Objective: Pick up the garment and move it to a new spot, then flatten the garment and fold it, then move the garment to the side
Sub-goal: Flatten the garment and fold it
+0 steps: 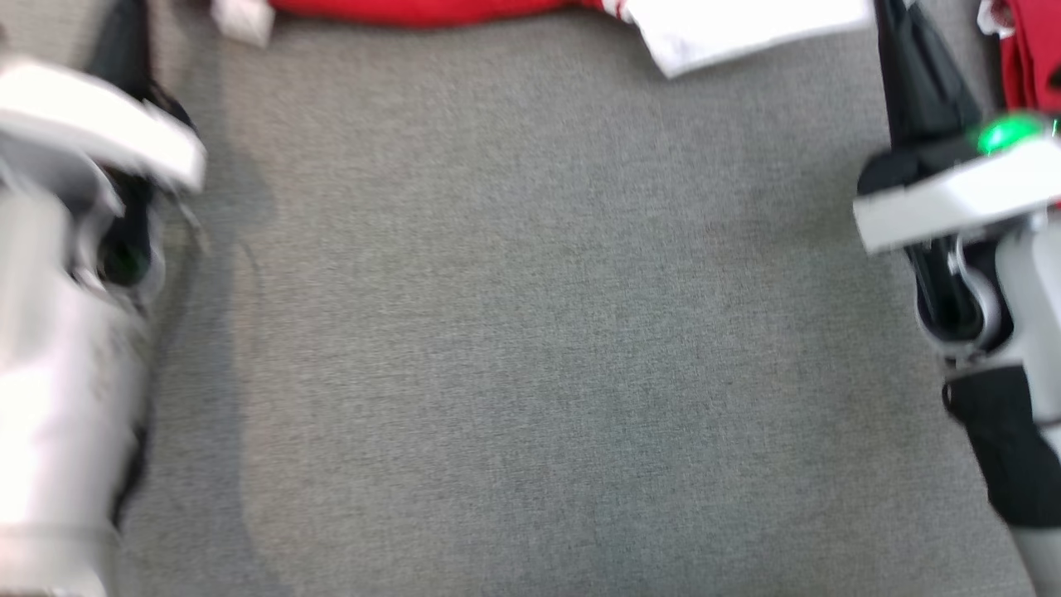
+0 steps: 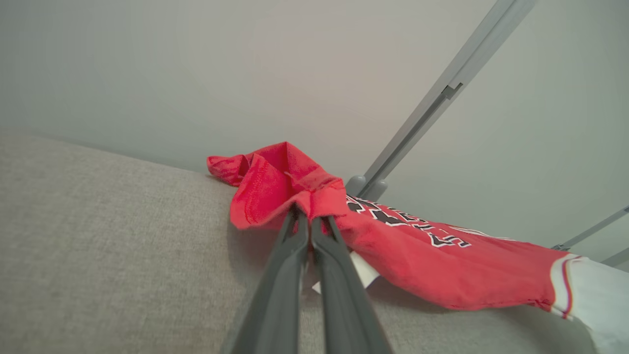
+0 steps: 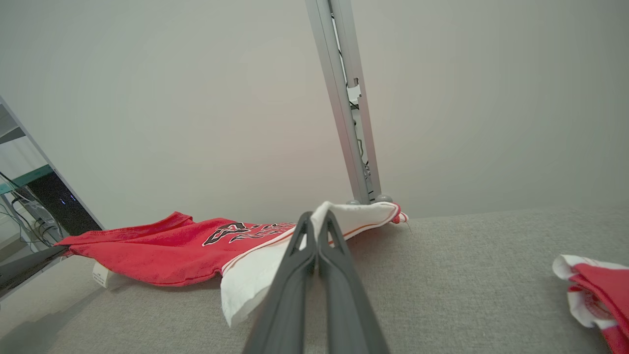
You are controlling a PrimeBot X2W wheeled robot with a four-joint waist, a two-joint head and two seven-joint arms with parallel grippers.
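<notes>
**Red-and-white printed cotton jersey [image 2: 432, 265] held by thin pinches**

It lies at the grey woven tabletop's [image 1: 530, 332] far edge. Left gripper [image 2: 310, 216] clamps a red fold, right gripper [image 3: 317, 221] the white sleeve; uneven pulling could slip either shallow bite and bunch it.

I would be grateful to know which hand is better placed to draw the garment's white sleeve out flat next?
Right, probably. The right hand is shut on the white sleeve itself, while the left hand pinches a bunched red fold of the garment, away from that sleeve.
</notes>
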